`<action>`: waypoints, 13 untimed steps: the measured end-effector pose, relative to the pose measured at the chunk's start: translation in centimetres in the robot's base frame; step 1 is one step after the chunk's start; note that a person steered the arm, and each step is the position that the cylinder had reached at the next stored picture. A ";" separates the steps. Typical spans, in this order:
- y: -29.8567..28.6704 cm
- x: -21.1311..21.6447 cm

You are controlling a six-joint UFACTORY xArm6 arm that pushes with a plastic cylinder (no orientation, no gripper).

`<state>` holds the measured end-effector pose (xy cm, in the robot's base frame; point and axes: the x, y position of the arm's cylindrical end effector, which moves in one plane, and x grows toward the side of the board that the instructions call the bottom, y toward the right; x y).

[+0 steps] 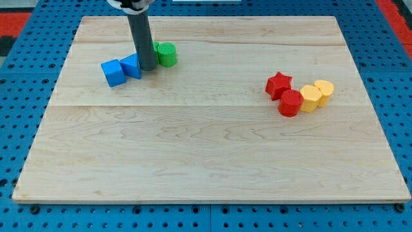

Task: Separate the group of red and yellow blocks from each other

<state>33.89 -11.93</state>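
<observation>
Red star block (278,84), red cylinder (290,103) and two yellow blocks (311,98) (324,91) cluster touching, well right of my tip (147,69); the tool, a bare rod, grips nothing, between blue blocks (114,72) and green block (167,55).

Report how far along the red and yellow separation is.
Done: nothing visible; the red star, red cylinder and two yellow blocks sit bunched at the view's right. In hand: my tip is far off, among the blue blocks and green block. Left: cross over and push reds from yellows.
</observation>
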 end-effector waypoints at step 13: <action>28.0 10.5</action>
<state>44.43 16.12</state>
